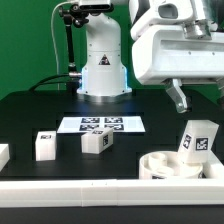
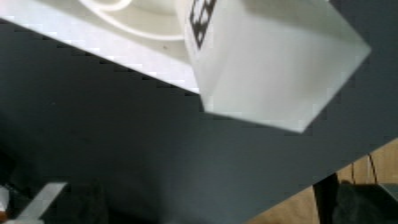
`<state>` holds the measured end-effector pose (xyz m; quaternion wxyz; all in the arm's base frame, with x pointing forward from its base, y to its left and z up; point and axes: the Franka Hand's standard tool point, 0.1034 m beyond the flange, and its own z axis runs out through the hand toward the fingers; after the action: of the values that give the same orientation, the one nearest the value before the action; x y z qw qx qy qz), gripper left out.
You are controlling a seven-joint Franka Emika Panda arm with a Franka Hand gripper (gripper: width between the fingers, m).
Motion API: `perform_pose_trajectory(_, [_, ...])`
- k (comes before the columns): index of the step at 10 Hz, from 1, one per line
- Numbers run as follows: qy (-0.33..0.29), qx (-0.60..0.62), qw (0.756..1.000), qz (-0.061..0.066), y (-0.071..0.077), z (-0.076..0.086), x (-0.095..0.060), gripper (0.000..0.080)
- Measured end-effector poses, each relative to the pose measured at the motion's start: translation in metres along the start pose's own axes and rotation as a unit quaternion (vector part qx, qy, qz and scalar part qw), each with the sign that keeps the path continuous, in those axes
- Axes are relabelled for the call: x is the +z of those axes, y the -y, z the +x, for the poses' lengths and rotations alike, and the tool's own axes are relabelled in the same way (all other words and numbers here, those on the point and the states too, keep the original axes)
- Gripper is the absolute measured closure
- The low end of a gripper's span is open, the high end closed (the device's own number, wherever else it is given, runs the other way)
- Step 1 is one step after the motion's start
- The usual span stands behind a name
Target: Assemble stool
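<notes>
Stool leg block (image 1: 198, 138) tilted at seat (image 1: 158, 168); gripper (image 1: 181, 100) above, empty, open.

The seat (image 1: 155, 166) runs behind the exterior view's front white rail. Farthest from the seat, the end leg block (image 1: 3, 155) is whole in view. Above the seat, the gripper (image 1: 179, 98) shows one finger, jaws open. The wrist view's near leg block (image 2: 267, 70), beside the seat, is blurred.

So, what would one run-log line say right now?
end effector: raised, open | seat: on table | leg block: tilted at seat | other leg blocks: loose on table
</notes>
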<state>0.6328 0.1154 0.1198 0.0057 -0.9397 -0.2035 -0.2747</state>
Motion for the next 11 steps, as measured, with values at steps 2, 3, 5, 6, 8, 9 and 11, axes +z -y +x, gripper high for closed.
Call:
perform_pose_trajectory(2, [0.001,0.0,1.0,0.0,0.0,-0.001,0.0,0.015])
perform_pose_trajectory(3, [0.001,0.0,1.0,0.0,0.0,-0.001,0.001,0.015])
perform_pose_trajectory(5, [0.011,-0.005,1.0,-0.001,-0.008,-0.006,0.002,0.015])
perform_pose_trajectory(6, [0.028,-0.006,1.0,0.007,-0.002,-0.008,0.003,0.015])
perform_pose_trajectory(8, [0.104,-0.002,0.994,0.032,0.01,-0.007,0.003,0.015])
perform_pose_trajectory(9, [0.12,-0.002,0.992,0.037,0.012,-0.006,0.003,0.015])
perform_pose_trajectory(11, [0.185,0.0,0.981,0.056,0.019,-0.011,0.0,0.015])
